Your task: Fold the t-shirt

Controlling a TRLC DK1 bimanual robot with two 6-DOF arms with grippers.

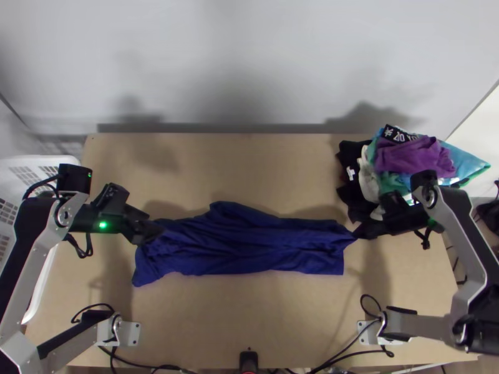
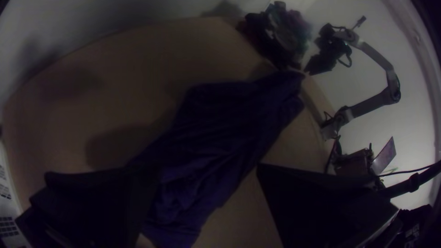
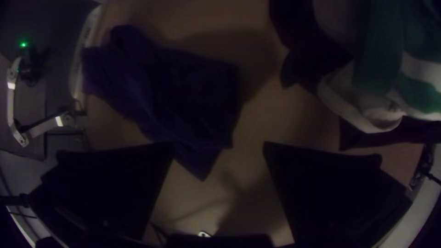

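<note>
Top view: at the left edge, a white laundry basket (image 1: 20, 163) stands beside the table (image 1: 249, 324). Next, the left gripper (image 1: 151, 232) is over the left end of the blue t-shirt (image 1: 243, 249); the left wrist view shows its fingers parted, with cloth between them, unclamped. The t-shirt lies on the table between the arms as a long, creased band, its upper edge bulging near the middle. The number of layers cannot be determined. At its right end, a pointed piece of cloth meets the right gripper (image 1: 360, 233), whose fingers are also parted in the right wrist view. Far right is a pile of clothes (image 1: 411, 156).

Probable step: grasp both ends and straighten the band before the next fold.

Left end: lower the fingers astride the edge, close on all layers, and avoid pressing into the tabletop. Centre: apply light, equal tension outward to flatten the creases; excess pull may open the band. Right end: take cloth behind the narrow point, since a tip-only grip may slip. Keep the right gripper away from the pile to prevent snagging.
</note>
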